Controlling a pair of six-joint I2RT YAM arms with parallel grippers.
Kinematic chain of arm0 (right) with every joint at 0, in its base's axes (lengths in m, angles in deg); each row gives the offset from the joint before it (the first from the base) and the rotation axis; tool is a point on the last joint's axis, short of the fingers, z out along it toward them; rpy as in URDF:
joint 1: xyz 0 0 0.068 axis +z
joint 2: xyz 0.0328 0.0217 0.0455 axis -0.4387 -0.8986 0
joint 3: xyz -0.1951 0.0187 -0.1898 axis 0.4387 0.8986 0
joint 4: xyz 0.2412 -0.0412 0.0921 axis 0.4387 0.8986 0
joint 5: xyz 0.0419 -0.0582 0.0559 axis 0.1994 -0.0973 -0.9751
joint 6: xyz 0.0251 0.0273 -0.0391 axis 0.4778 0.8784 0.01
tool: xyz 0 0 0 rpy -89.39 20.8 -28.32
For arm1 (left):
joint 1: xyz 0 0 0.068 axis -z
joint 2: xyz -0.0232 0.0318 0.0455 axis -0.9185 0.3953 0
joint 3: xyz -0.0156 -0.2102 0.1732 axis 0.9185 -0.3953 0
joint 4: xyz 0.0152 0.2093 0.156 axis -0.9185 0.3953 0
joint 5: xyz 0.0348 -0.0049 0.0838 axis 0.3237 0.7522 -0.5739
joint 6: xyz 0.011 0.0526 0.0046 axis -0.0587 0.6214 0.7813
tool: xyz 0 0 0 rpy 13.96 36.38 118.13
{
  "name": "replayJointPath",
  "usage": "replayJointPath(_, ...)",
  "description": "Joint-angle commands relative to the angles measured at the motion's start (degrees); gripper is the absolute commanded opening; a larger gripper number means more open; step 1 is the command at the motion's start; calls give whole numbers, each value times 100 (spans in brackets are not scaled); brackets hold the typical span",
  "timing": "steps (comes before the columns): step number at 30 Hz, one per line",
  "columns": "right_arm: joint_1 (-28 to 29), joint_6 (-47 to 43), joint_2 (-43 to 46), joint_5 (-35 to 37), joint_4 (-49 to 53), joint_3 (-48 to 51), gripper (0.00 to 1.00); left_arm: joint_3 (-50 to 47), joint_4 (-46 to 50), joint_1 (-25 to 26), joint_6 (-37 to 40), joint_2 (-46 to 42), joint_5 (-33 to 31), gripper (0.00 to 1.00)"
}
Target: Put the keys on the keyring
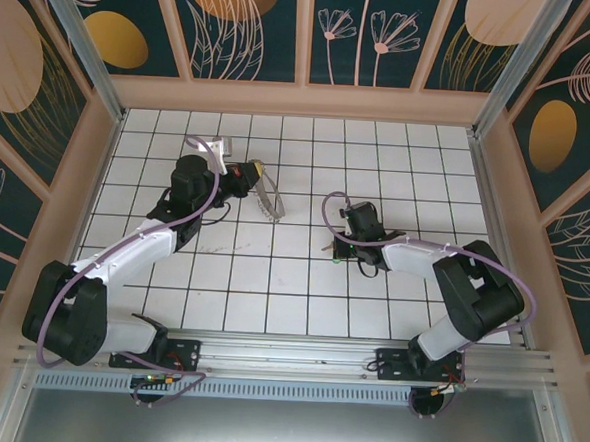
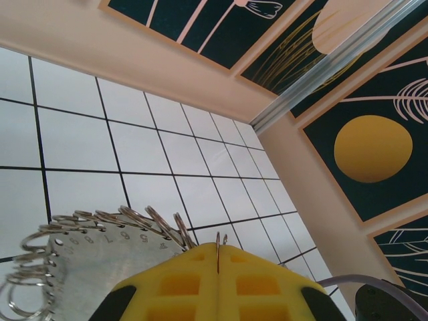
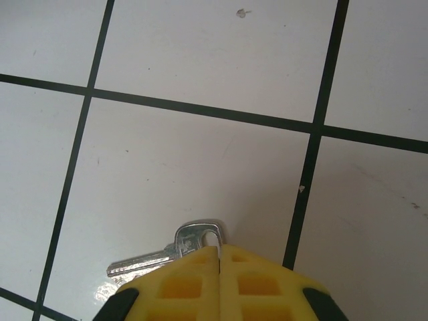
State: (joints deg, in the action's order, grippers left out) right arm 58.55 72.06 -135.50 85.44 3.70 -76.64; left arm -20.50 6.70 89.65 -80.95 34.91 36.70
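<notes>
The left fingers (image 2: 226, 264) are clenched on one small ring of the keyring (image 2: 93, 251), holding it up off the bench (image 2: 73, 140), likely to present a loop. The right fingers (image 3: 225, 261) pinch the key (image 3: 144, 262) by its head as it lies on the bench, leaving the blade free for threading.

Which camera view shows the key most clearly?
Right wrist view: the key lies close, its head pinched by the right end effector. The top external view gives a tiny speck there; the left wrist view faces the keyring.
</notes>
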Motion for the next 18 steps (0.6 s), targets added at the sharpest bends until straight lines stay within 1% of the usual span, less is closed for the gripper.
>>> replayJointPath(1,-89,-63,245,-167,45,-139,0,69,-394,39,86,16,135,0)
replayJointPath(3,-84,-66,534,-337,67,-140,0,85,-379,44,105,13,171,0)
replayJointPath(4,-284,-71,722,-440,59,-136,0,102,-366,40,125,13,197,0)
replayJointPath(11,-752,-70,1857,-1593,-175,-158,0,262,-319,43,258,21,513,0)
replayJointPath(14,-972,-55,2201,-2235,-475,-125,0,313,-378,44,287,17,716,0)
replayJointPath(18,-1324,100,2561,-3257,-1132,6,0,362,-483,53,335,22,986,0)
